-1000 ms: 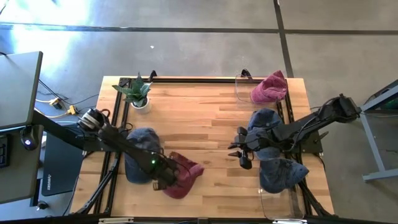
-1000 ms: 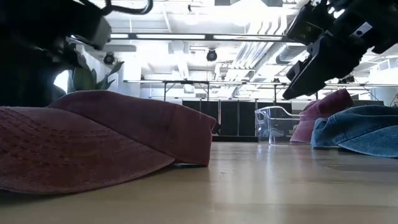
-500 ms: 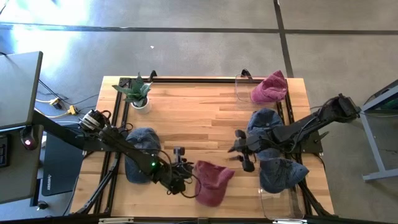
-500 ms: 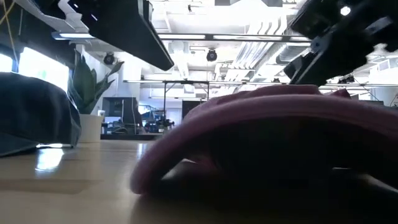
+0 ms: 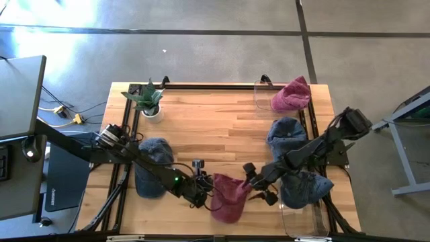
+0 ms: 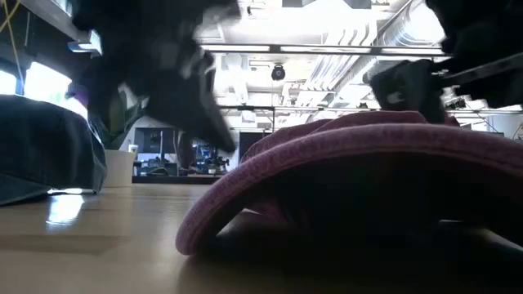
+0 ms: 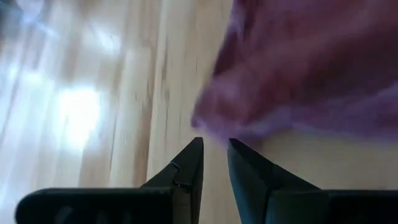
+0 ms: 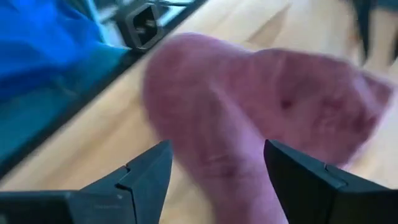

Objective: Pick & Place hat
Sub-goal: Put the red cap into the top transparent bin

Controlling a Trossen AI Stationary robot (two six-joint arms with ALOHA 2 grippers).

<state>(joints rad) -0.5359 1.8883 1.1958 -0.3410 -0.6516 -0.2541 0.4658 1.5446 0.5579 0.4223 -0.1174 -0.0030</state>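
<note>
I count five hats on the table (image 5: pixel 222 128): two pink, three blue denim. The maroon-pink hat (image 5: pixel 228 196) lies near the front edge, between my two grippers. My left gripper (image 5: pixel 201 195) sits just beside its brim with fingers (image 7: pixel 186 168) nearly closed on nothing, and my right gripper (image 5: pixel 259 188) faces it from the other side with fingers (image 8: pixel 149 171) spread wide, also holding nothing.

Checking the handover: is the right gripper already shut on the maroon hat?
No, the right gripper is wide open, the maroon hat ahead.
</note>
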